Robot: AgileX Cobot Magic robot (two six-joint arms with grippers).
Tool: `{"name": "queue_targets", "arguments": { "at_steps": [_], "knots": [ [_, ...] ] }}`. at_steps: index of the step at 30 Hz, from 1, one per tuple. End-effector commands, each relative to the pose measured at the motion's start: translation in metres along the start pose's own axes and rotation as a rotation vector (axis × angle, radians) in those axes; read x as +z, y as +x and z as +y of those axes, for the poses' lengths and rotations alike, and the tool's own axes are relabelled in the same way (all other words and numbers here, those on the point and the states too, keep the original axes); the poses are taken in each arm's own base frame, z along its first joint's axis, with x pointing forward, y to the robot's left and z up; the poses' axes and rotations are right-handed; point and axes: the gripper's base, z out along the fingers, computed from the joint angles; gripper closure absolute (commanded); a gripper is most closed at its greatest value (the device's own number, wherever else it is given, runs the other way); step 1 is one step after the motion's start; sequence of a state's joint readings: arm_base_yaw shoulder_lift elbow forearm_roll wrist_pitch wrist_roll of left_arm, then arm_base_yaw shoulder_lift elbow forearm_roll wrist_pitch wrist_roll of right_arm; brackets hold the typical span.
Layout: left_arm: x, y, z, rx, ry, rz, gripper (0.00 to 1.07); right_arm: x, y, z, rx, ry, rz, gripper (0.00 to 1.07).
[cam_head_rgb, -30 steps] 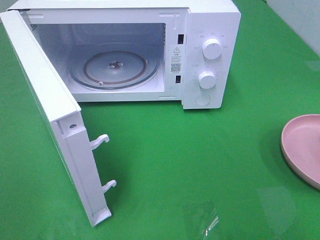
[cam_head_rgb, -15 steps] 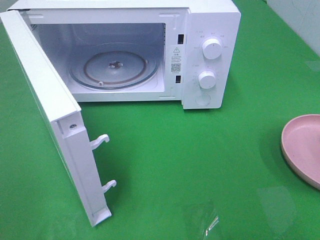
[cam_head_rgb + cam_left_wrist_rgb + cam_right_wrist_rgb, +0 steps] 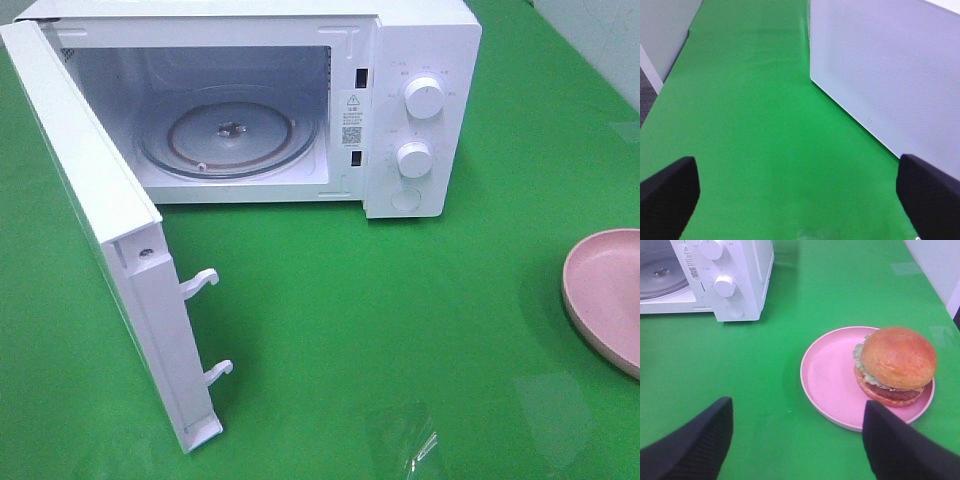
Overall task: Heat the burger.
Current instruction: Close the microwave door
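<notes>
In the exterior high view the pink plate (image 3: 610,300) is cut by the edge, its burger out of sight. The microwave's (image 3: 420,110) dial lettering is illegible.

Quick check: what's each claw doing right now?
Left claw: open, holding nothing.
Right claw: open, holding nothing; burger lies on the plate.

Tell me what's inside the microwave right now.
Inside the microwave only the bare glass turntable shows. The burger sits outside on the pink plate. The cavity's ceiling is hidden.

One microwave (image 3: 300,100) with two knobs (image 3: 424,98), one pink plate (image 3: 840,375), one burger (image 3: 896,365), two claws.
</notes>
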State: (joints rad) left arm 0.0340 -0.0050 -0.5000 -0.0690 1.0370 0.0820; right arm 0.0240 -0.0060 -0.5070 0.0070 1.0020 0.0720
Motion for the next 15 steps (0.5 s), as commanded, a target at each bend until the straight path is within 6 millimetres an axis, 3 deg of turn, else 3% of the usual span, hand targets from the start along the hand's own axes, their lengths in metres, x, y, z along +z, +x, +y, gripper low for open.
{"name": "queue_targets", "arguments": {
  "at_steps": [1, 15],
  "knots": [
    [-0.0019, 0.0018, -0.0006, -0.004, 0.003, -0.017, 0.07, -0.0031, 0.0017, 0.0004, -0.009, -0.001, -0.023, 0.37],
    [-0.0019, 0.0018, -0.0006, -0.004, 0.003, -0.017, 0.07, -0.0031, 0.0017, 0.0004, -0.009, -0.001, -0.023, 0.37]
  ]
}}
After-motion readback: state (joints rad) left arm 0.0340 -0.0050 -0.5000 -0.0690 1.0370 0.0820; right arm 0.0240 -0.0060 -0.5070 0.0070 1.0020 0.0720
